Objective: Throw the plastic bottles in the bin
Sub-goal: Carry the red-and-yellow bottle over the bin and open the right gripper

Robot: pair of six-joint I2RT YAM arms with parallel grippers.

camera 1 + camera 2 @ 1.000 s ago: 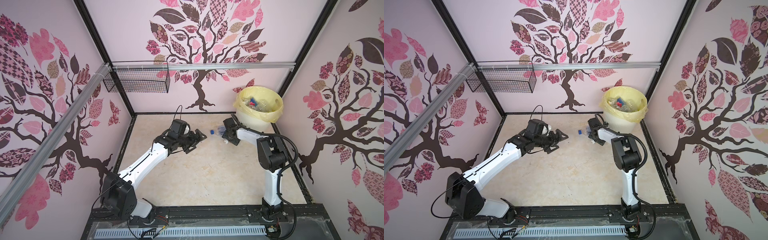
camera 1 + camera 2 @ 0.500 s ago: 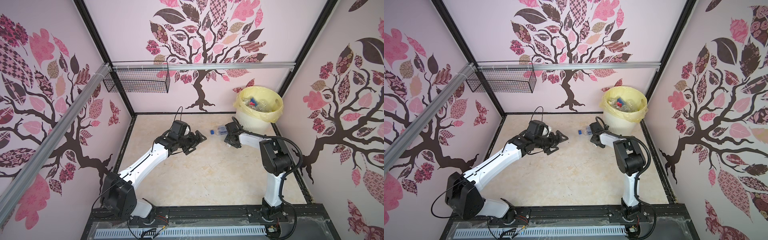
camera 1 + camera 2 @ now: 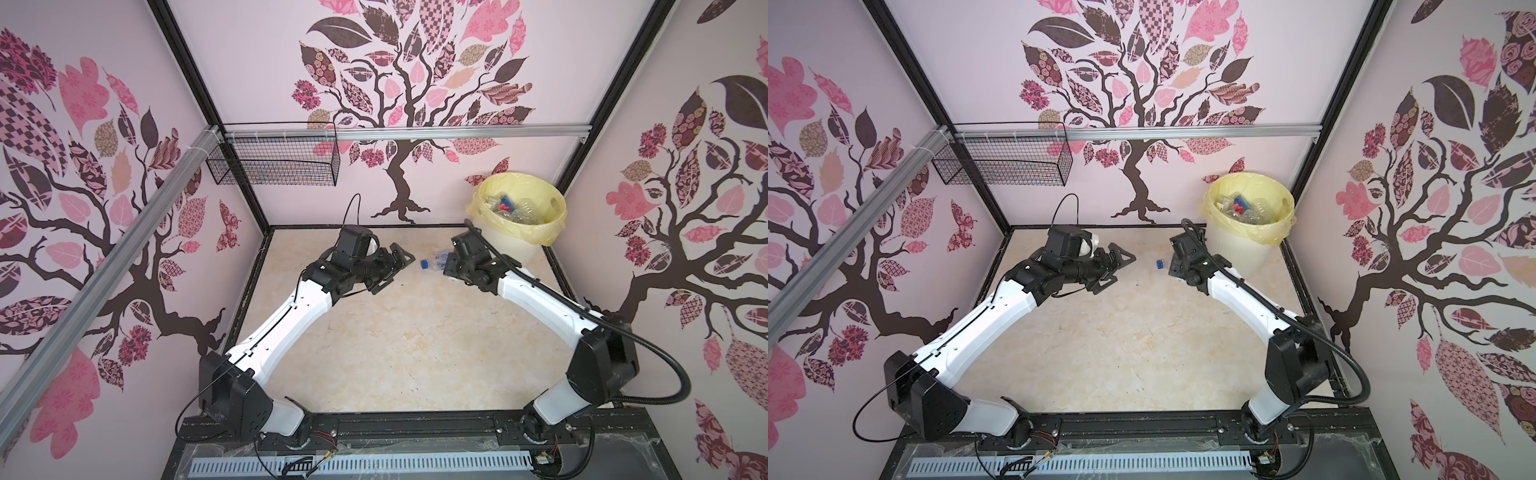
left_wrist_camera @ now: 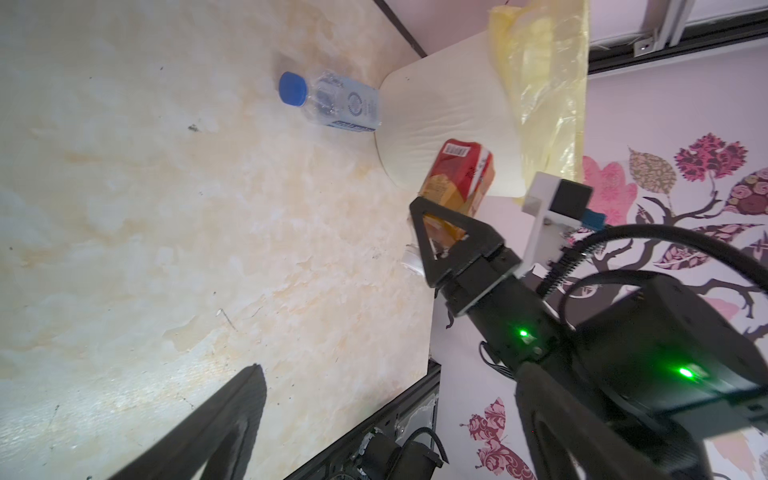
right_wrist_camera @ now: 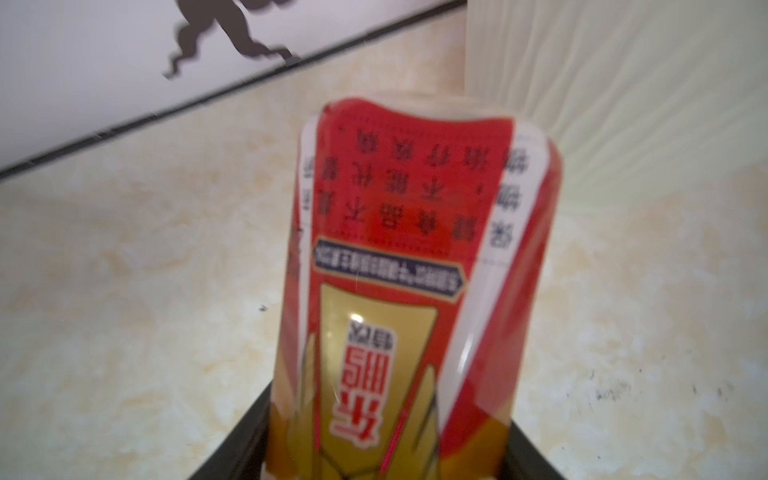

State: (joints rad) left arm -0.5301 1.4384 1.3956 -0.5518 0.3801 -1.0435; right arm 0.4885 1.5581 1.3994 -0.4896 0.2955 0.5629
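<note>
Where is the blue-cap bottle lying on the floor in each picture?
In a top view: blue-cap bottle on the floor, left of the bin.
In a top view: only its cap end shows, beside the right arm.
Left wrist: upper middle, by the bin's wall.
Right wrist: not in it.
Shared landmark: the bin.

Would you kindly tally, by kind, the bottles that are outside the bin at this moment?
Clear bottle with blue cap, lying on the table beside the bin: 1
Red-and-gold labelled bottle, in the right gripper: 1
Total: 2
</note>
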